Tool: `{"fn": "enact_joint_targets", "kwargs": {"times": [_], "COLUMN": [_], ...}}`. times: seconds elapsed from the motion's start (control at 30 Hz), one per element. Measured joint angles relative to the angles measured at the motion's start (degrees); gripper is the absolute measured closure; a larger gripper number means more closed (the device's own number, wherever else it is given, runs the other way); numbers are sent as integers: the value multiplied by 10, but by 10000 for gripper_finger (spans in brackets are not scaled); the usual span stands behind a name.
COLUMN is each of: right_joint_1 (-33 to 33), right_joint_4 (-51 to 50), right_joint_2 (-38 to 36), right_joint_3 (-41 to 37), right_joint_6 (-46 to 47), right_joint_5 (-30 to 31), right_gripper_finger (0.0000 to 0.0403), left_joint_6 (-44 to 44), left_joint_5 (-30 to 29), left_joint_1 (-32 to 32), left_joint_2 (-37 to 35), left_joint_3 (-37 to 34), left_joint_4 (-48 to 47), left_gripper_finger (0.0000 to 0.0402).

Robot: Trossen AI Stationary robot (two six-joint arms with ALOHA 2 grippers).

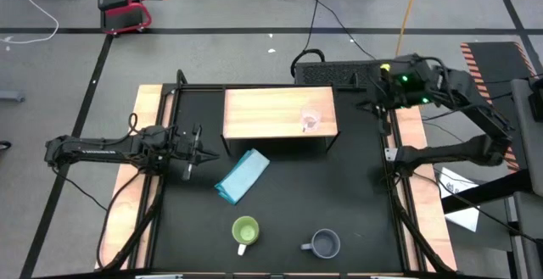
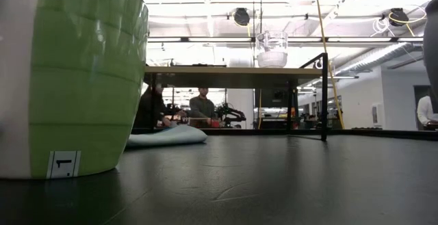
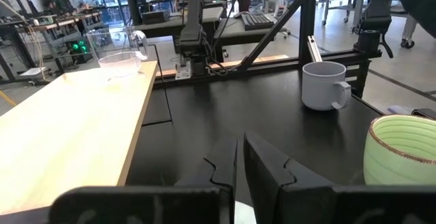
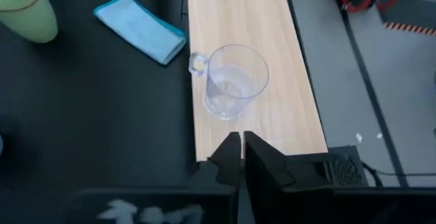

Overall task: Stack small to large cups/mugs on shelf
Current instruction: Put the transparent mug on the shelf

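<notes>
Near edge of black tabletop (image 1: 280, 194): lime-green mug (image 1: 245, 231) with white handle left of centre, grey-blue mug (image 1: 324, 244) to its right, well apart, both upright. Low view fills its left side with the green mug, white sticker near its base; high view too coarse for that. Left wrist view shows the green mug's dark-edged rim and ribbed inside, and the grey-blue mug's handle reading pale.

Mid tabletop: light blue folded cloth (image 1: 243, 175) lying diagonally, just in front of the shelf's left half. Low view shows it as a flat mound under the shelf line.

Left gripper (image 1: 197, 149) hovering at left side of tabletop, level with the shelf's near edge, fingers (image 3: 225, 166) nearly together, nothing between them.

Far: light-wood shelf (image 1: 263, 109), raised on thin dark legs, legs clear only in low view. Clear glass cup (image 1: 310, 120) upright on shelf's right part, close to its near edge; handle seen in both wrist views; empty, transparent.

Right gripper (image 1: 372, 82) off the far right corner of shelf, above the table frame, fingers (image 4: 229, 157) pressed together, empty, apart from the glass cup. People seated in room behind.
</notes>
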Motion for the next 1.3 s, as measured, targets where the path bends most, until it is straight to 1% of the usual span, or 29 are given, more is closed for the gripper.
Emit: {"fn": "enact_joint_targets", "kwargs": {"times": [0.17,0.3,0.43,0.5,0.77,0.87,0.97,1.1,1.3], "right_joint_1": [1,7,14,15,16,16,16,17,17], "right_joint_4": [59,97,132,142,185,226,264,316,410], "right_joint_2": [-77,-124,-171,-192,-262,-293,-326,-368,-408], "right_joint_3": [-94,-161,-227,-257,-332,-358,-392,-446,-522], "right_joint_6": [1,20,35,38,58,80,107,143,167], "right_joint_5": [-1,-3,-29,-30,-32,-39,-61,-61,-61], "right_gripper_finger": [401,402,402,402,403,403,403,403,403], "left_joint_6": [-1,-3,0,1,2,0,0,2,2], "left_joint_5": [0,0,0,0,0,0,0,0,0], "left_joint_1": [0,0,0,0,0,0,0,0,0], "left_joint_2": [0,0,0,0,0,0,0,0,0], "left_joint_3": [0,0,0,0,0,0,0,0,0], "left_joint_4": [-4,-4,-4,-3,-3,-4,-5,-5,-4], "left_gripper_finger": [371,371,371,371,371,371,371,371,371]}}
